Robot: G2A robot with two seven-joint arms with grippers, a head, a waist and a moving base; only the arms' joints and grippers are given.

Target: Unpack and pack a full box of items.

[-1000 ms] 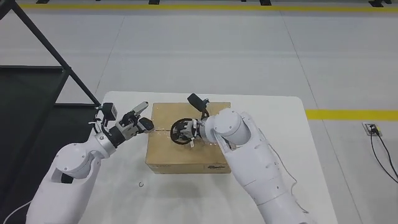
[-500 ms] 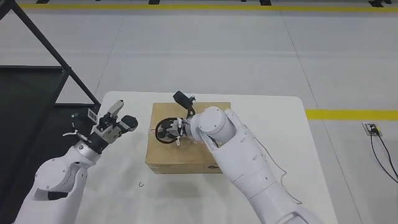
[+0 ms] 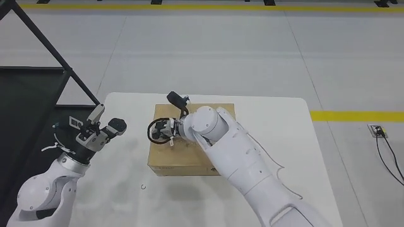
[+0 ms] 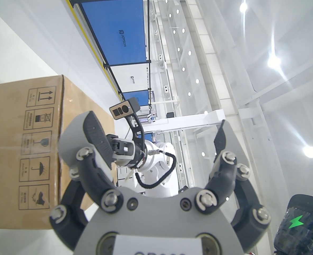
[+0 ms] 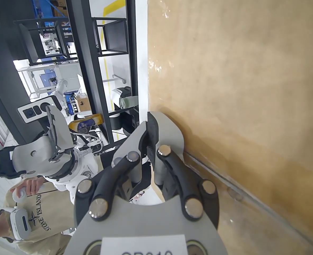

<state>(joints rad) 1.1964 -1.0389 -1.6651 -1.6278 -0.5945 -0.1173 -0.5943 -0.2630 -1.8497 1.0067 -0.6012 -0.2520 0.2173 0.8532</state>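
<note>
Box [image 3: 169, 161] stays put on the counter [image 3: 278, 132] as the right gripper [image 5: 147, 126] moves along its top, jaws pinched together; left gripper [image 4: 159, 131] jaws wide.

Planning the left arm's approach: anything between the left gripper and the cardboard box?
Nothing visible lies on the white table between the open left gripper and the near side of the cardboard box. The right gripper, shut, sits at the box's top edge on that same side, so a high approach could meet it.

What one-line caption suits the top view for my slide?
Shut right gripper at the edge of the closed cardboard box on the white table; open left gripper apart, beside it.
</note>
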